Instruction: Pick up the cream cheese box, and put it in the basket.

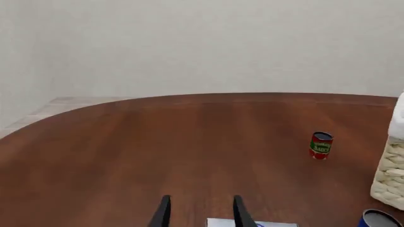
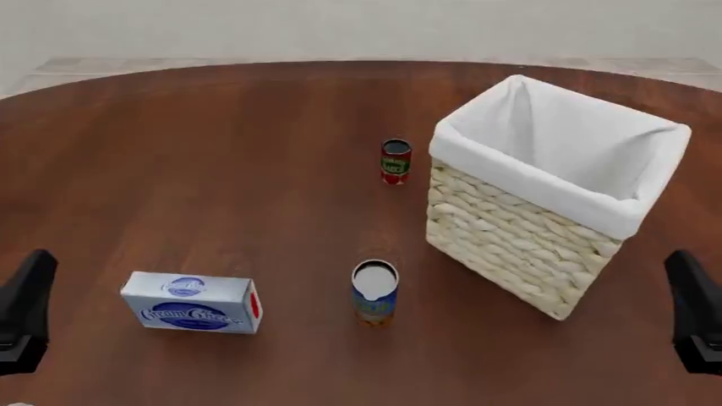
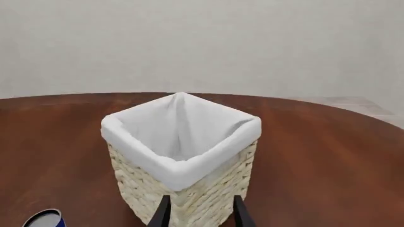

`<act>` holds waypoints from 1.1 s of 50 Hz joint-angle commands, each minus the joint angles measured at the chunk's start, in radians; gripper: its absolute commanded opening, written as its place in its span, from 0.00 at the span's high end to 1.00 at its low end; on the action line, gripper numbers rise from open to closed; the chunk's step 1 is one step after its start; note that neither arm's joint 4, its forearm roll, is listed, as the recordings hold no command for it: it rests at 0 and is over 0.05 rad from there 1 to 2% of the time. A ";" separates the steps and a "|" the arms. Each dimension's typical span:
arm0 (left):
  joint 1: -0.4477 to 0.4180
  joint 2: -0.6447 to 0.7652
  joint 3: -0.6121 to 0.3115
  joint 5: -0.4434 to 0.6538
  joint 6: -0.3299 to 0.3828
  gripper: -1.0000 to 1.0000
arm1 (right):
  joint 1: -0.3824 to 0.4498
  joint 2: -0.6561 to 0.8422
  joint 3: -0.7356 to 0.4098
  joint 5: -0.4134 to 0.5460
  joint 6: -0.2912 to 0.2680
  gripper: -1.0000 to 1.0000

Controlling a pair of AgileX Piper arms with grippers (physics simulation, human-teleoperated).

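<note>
The cream cheese box (image 2: 192, 303), a light blue-grey carton with a dark blue oval logo and a red end, lies flat at the front left of the table. Only a sliver of the box (image 1: 259, 223) shows in the left wrist view, just beyond my open left gripper (image 1: 200, 215). The left gripper (image 2: 25, 311) sits at the left edge, left of the box and apart from it. The woven basket (image 2: 508, 245) with its white liner stands at the right. My right gripper (image 3: 200, 215) is open and empty, facing the basket (image 3: 208, 189); in the front view the right gripper (image 2: 694, 311) is at the right edge.
A red can (image 2: 395, 161) stands upright just left of the basket's far side. A second can (image 2: 374, 292) with a pale lid stands between the box and the basket. The basket wall (image 1: 391, 175) and red can (image 1: 320, 145) also show in the left wrist view.
</note>
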 commanded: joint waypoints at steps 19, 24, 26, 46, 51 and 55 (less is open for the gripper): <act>0.003 0.002 -0.005 -0.001 0.005 0.00 | 0.020 -0.001 -0.014 0.002 -0.026 0.00; 0.003 0.001 -0.004 -0.003 0.005 0.00 | 0.038 0.000 -0.028 0.009 -0.045 0.00; 0.003 0.001 -0.004 -0.004 0.003 0.00 | 0.042 0.000 -0.033 0.013 -0.045 0.00; 0.005 0.000 -0.002 -0.006 -0.009 0.00 | 0.155 -0.001 -0.210 0.140 -0.047 0.00; 0.003 0.000 -0.002 -0.004 -0.010 0.00 | 0.205 -0.001 -0.247 0.154 -0.045 0.00; 0.004 0.001 -0.002 -0.005 -0.012 0.00 | 0.220 0.000 -0.278 0.179 -0.042 0.00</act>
